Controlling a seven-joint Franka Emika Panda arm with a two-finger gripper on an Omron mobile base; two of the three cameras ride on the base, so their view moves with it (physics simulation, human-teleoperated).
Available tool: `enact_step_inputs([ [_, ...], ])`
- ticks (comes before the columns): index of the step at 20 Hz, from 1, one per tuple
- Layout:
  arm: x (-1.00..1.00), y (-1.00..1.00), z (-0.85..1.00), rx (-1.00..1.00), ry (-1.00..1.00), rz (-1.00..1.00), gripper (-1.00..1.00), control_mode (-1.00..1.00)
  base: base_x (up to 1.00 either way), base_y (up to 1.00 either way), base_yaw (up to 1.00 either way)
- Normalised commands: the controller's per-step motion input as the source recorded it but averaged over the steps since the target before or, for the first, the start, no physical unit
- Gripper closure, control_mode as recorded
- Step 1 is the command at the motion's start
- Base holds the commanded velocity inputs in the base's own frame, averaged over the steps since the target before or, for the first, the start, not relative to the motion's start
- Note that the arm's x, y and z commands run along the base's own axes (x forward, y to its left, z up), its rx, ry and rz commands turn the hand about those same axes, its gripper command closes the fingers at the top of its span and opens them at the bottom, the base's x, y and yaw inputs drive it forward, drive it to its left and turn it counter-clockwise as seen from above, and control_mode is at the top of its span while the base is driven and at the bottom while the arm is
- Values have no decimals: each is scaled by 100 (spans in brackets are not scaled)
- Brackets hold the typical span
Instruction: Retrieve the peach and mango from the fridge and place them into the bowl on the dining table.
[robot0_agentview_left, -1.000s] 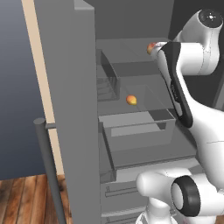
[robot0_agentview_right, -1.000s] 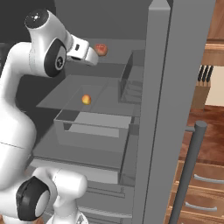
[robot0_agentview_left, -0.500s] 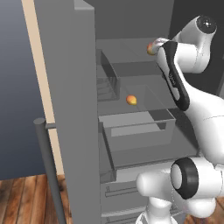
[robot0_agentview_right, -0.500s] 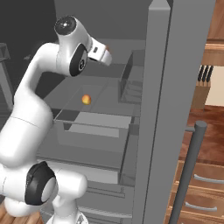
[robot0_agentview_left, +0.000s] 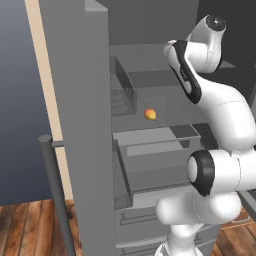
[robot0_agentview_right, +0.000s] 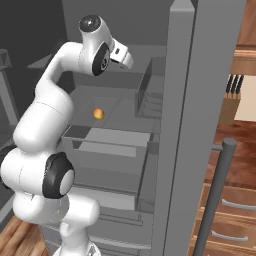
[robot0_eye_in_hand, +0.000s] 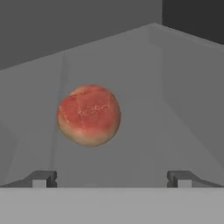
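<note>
While tool (robot0_eye_in_hand: 112, 179) gapes wide | one peach (robot0_eye_in_hand: 89, 115) ahead | one mango (robot0_agentview_left: 150, 114) on fridge (robot0_agentview_left: 80, 100) shelf

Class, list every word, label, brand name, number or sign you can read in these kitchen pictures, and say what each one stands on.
None can be read: the fridge, its shelves and drawers, the peach, the mango and the knife block all show plain surfaces with no lettering, and the marks on the robot arm are too small to read.

peach (robot0_eye_in_hand: 89, 115) ahead of the gripper (robot0_eye_in_hand: 112, 178) on an upper fridge (robot0_agentview_left: 80, 125) shelf, mango (robot0_agentview_left: 150, 114) on the shelf below
</note>
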Motion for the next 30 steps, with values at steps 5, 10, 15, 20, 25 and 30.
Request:
enact_step_inputs([
  [5, 74, 1, -8, 0, 1, 0, -100, -100, 0, 0, 0],
  [10, 67, 0, -18, 0, 0, 0, -100, -100, 0, 0, 0],
  [15, 40, 3, -24, 0, 0, 0, -100, -100, 0, 0, 0],
  [20, 6, 9, -33, 0, 0, 0, -100, -100, 0, 0, 0],
  [25, 0, 8, -55, 0, 3, 0, -100, -100, 0, 0, 0],
  [30, 16, 0, -50, 0, 0, 0, 100, -100, 0, 0, 0],
])
